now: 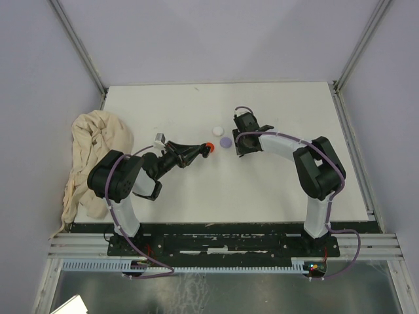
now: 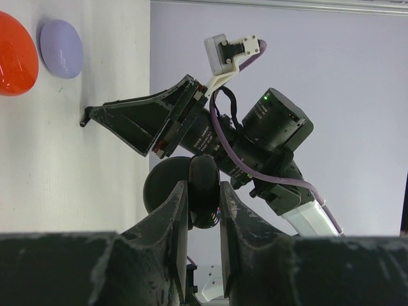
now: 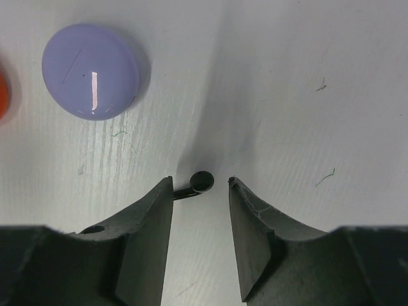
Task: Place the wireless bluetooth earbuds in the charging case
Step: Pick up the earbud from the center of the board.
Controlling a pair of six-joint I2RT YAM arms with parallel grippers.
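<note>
A tiny black stemmed earbud (image 3: 203, 183) lies on the white table between the open fingers of my right gripper (image 3: 199, 182), close to the left finger; I cannot tell if it touches. In the top view the right gripper (image 1: 240, 151) points down beside a lilac disc (image 1: 226, 142). My left gripper (image 2: 203, 186) is shut on a round black charging case (image 2: 205, 203) and holds it off the table, near a red disc (image 1: 209, 146). The left gripper (image 1: 201, 151) reaches in from the left. The other earbuds are out of view.
A white disc (image 1: 217, 129) lies behind the lilac disc (image 3: 90, 71). The red disc (image 2: 13, 54) and lilac disc (image 2: 62, 48) show at the left wrist view's top left. A crumpled beige cloth (image 1: 95, 154) lies at the table's left edge.
</note>
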